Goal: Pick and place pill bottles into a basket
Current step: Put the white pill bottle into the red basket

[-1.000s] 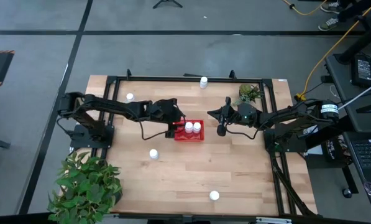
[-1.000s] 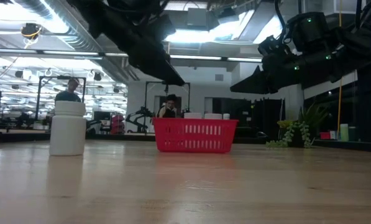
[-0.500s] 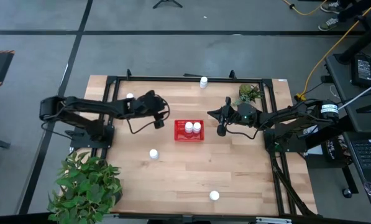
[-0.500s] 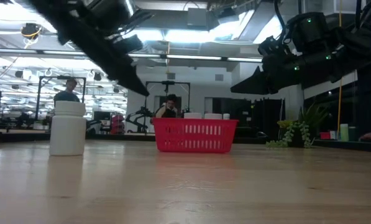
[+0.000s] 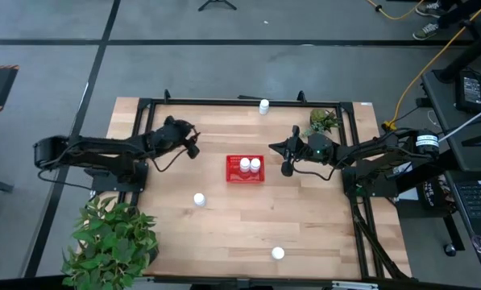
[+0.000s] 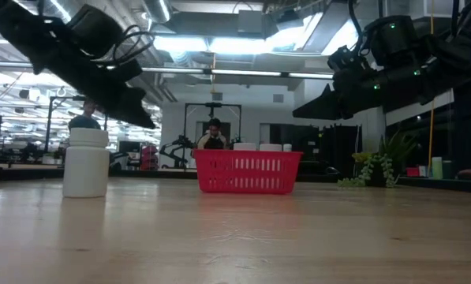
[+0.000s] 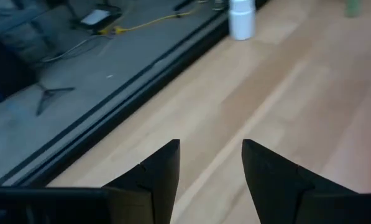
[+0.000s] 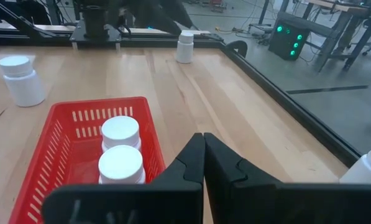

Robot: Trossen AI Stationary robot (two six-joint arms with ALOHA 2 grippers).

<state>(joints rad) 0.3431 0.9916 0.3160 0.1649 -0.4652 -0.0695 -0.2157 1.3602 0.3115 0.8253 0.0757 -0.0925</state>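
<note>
Left gripper (image 5: 194,147) has drawn back from the basket (image 5: 245,169) (jaws spread, empty); right gripper (image 5: 286,167) pressed together.

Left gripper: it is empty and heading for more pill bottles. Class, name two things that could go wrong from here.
1. The left gripper hangs open well above the table; a low approach might topple the upright pill bottle ahead.
2. The red basket already holds two bottles, so another drop could strike their caps.
</note>
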